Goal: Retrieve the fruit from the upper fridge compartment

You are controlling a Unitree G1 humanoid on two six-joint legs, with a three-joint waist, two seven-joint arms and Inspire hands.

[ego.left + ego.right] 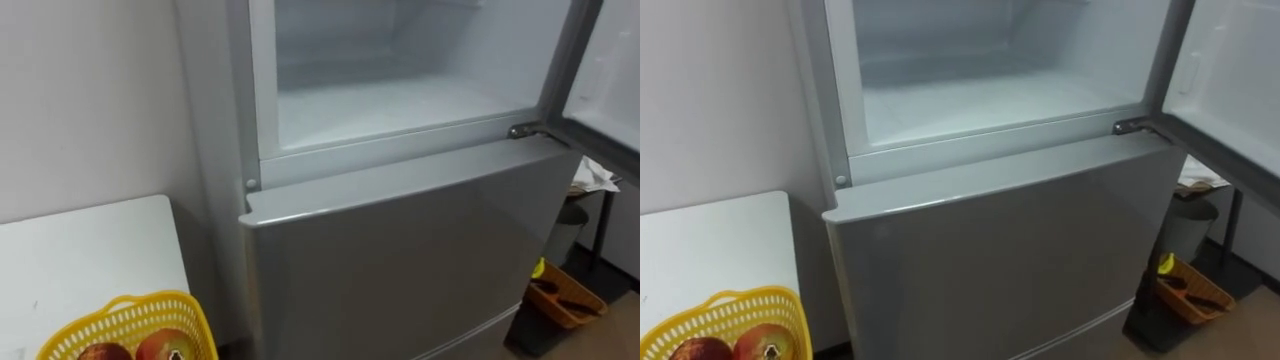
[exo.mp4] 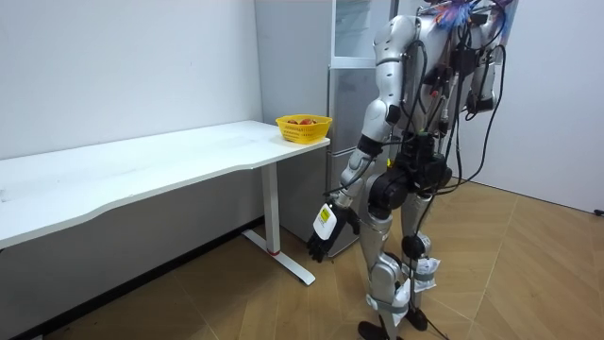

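The fridge's upper compartment (image 1: pixel 400 100) stands open right in front of me, and its white inside and floor are bare. Its door (image 1: pixel 610 70) is swung out to the right. Below it the grey lower door (image 1: pixel 400 250) is closed. In the room view I stand close to the fridge (image 2: pixel 354 38), facing it. My left hand (image 2: pixel 324 231) hangs low beside my thigh with relaxed fingers, holding nothing.
A yellow basket (image 1: pixel 130 312) with red fruit (image 1: pixel 165 347) sits on the corner of the white table (image 1: pixel 80 250), left of the fridge. To the right, a dark side table holds white papers (image 1: pixel 595 180), with an orange tray (image 1: pixel 565 295) on the floor below.
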